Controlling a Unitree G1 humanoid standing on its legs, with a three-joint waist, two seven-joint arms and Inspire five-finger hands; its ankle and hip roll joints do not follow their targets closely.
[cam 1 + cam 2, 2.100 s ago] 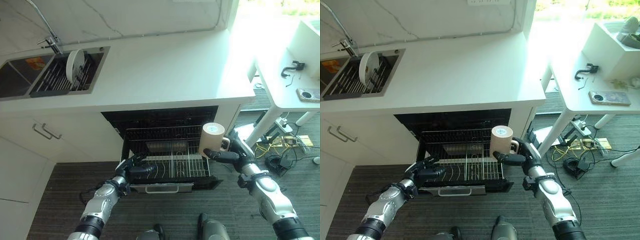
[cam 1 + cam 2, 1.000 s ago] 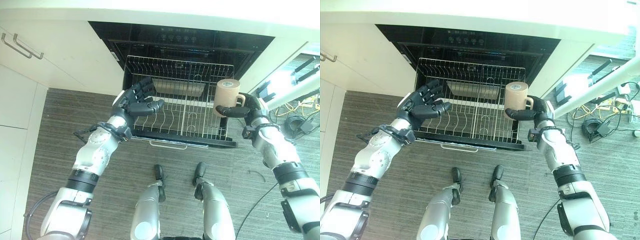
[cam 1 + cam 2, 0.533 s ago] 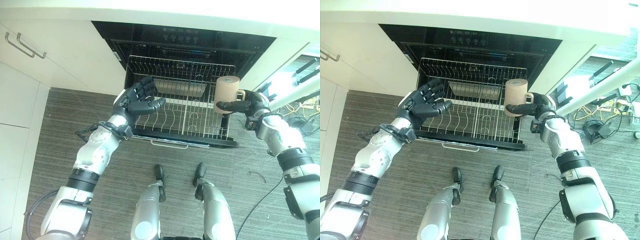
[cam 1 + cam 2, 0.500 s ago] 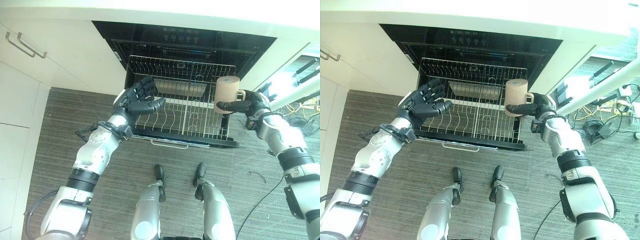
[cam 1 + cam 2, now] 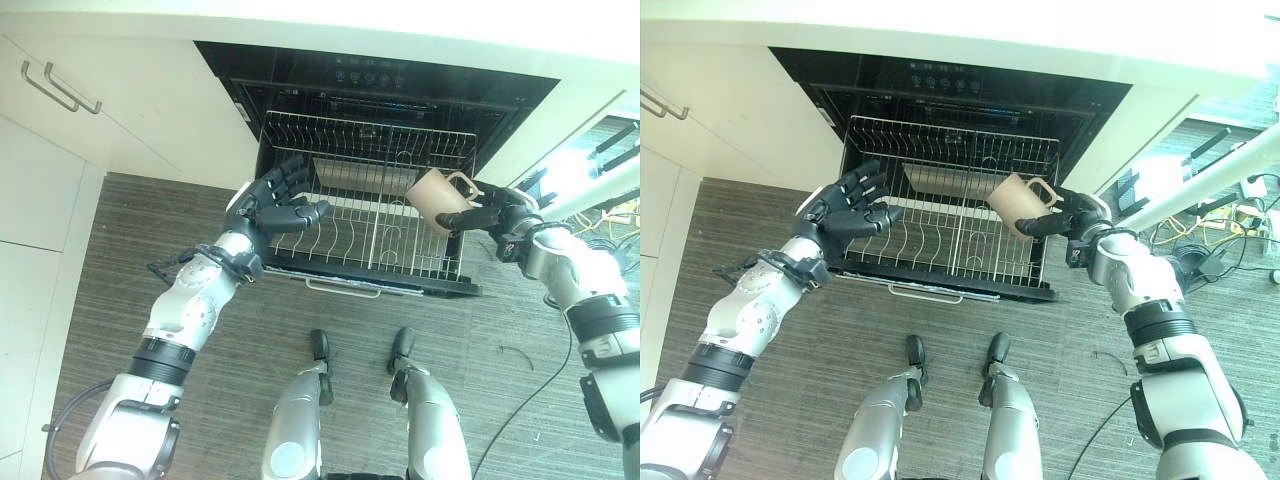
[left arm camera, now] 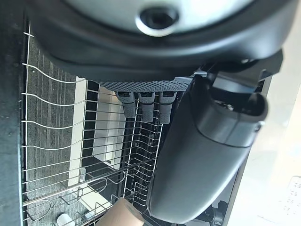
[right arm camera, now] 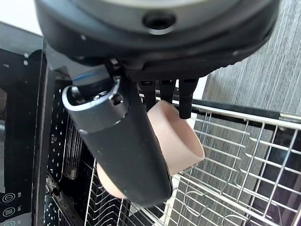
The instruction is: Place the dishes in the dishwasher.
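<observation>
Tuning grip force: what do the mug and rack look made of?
Mug in the right hand: probably matte-glazed ceramic; tan, opaque, thick-walled, no shine. Rack: thin metal wire, bright silver, looks chromed or stainless, with upright tines.

Support: wire dish rack (image 5: 365,215), pulled out of the open dishwasher (image 5: 375,90) over the grey striped floor (image 5: 110,300).
Rack build: silver wire grid with raised side walls and rows of curved tines across its base.
Rack front: a dark panel with a pale bar handle (image 5: 343,289) along the near edge.
Beneath the rack: a pale rectangular tray-like piece (image 5: 945,181) at the back, near the dishwasher opening.
Around: white cabinet fronts (image 5: 60,150) to the left, white countertop edge above.
</observation>
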